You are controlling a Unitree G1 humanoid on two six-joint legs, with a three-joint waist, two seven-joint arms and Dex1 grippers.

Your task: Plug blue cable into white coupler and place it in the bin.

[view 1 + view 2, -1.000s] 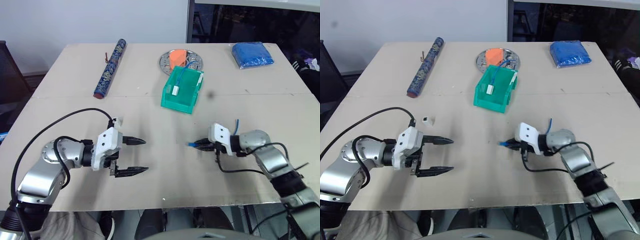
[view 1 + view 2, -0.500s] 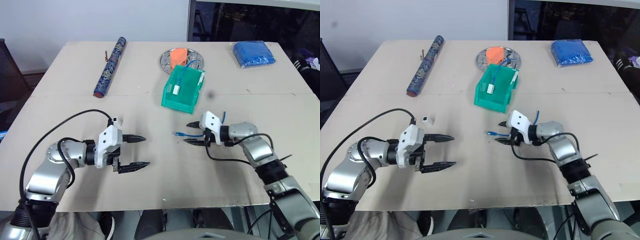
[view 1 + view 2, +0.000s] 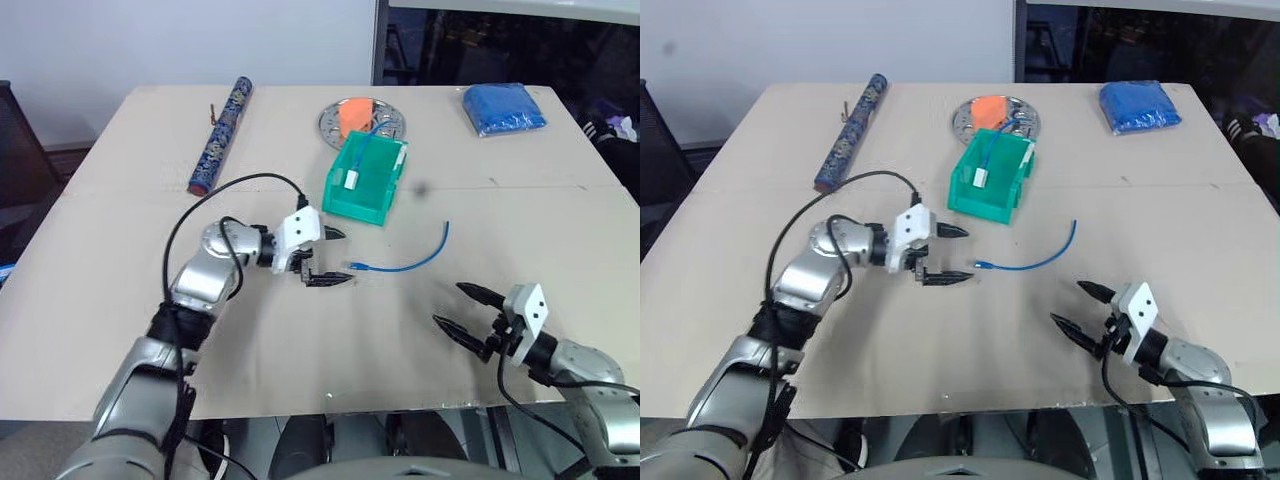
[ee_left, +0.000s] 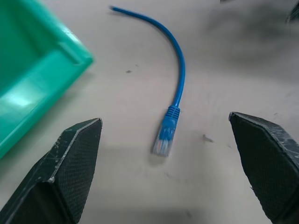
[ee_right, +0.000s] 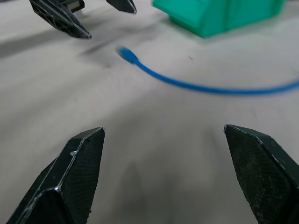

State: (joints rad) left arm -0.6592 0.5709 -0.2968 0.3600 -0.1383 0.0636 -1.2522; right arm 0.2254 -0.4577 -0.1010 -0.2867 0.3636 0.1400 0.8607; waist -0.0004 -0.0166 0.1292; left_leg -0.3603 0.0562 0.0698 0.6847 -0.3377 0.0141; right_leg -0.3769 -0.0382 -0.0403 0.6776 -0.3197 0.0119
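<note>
1. The setting looked like a lab or test room.
2. A plain beige worktop (image 3: pixel 120 300) of joined boards stood against a bare white wall (image 3: pixel 150 40).
3. Unrelated props lay spread apart on it.

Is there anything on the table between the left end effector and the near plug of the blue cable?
No. In the left wrist view, bare table lies between the open left end effector and the blue cable, whose plug rests just ahead.

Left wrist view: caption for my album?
Open left gripper facing the blue cable beside the green bin.
</note>
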